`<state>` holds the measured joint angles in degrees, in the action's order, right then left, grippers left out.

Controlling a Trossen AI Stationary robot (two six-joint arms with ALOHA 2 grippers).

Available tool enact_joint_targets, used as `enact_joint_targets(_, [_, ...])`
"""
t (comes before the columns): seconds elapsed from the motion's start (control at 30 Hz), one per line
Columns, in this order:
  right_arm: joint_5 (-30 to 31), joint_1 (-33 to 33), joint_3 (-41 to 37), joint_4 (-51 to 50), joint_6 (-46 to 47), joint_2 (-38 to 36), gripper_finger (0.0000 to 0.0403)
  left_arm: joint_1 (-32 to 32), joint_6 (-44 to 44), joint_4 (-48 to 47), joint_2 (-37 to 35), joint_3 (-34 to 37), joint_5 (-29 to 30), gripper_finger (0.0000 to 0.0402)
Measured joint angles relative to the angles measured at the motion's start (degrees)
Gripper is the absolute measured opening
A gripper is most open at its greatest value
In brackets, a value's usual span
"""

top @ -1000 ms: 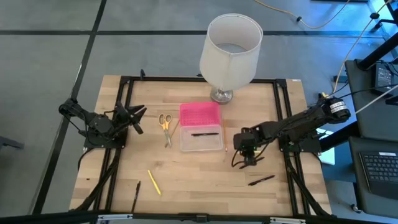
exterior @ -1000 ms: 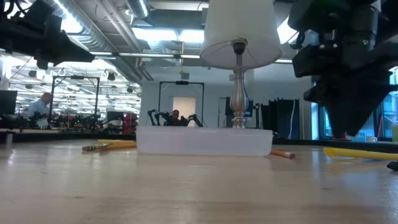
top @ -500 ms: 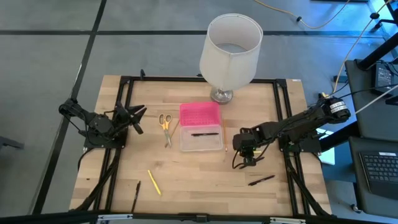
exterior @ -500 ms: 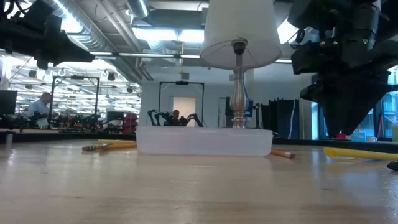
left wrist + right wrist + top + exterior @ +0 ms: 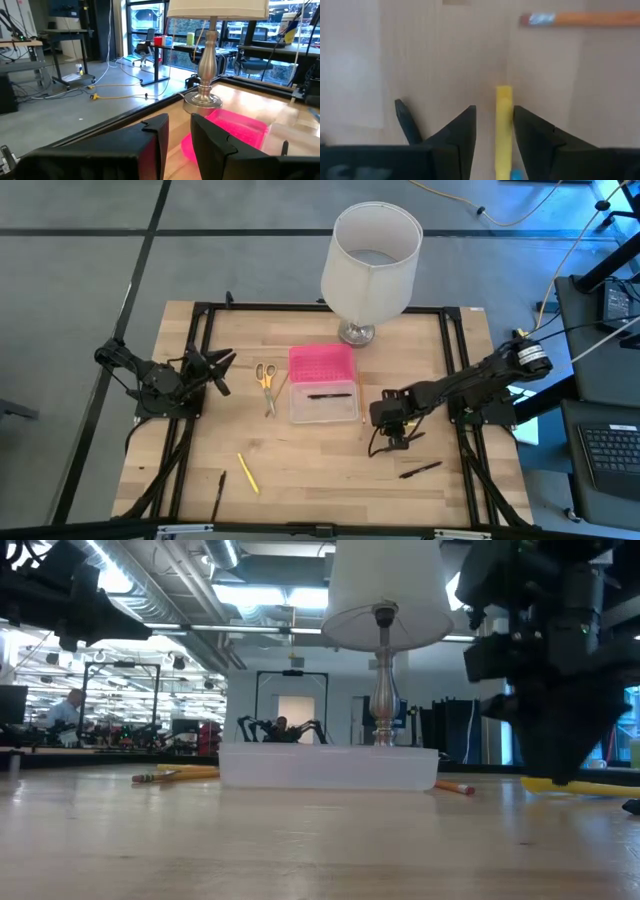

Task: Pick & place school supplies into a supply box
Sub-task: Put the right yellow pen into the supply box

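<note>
We see two matte black jointed arms, left arm point(image 5: 160, 385) and right arm point(image 5: 470, 385), with thin black cables; each tool has two dark, wedge-shaped fingers point(image 5: 462, 135), and a silver ring caps the right arm's base

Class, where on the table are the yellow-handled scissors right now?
In the high view, the scissors lie on the table's left half, just left of the supply box with its pink lid, between it and the waiting left gripper.
</note>
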<state>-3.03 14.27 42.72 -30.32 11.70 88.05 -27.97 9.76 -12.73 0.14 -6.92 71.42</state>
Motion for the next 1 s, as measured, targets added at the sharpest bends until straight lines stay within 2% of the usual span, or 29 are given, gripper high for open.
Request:
enact_joint_targets(0.2, [0.50,0.87,0.31,-0.10,2.99,3.30,0.0118,0.00,0.00,-0.06,0.02,0.00,-0.02,0.0075])
enact_joint_targets(0.43, [1.62,1.02,1.23,-1.49,2.70,2.80,0.0042,0.00,0.00,-0.84,0.02,0.00,-0.02,0.0075])
enact_joint_targets(0.7, [0.91,0.96,3.02,-5.82,1.44,1.05,0.0042,0.00,0.00,-0.85,0.02,0.00,0.03,0.0075])
enact_joint_targets(1.0, [5.27,-3.47,10.59,-8.63,-1.46,-1.59,0.0050,0.00,0.09,2.68,0.02,0.00,-2.31,0.0075])
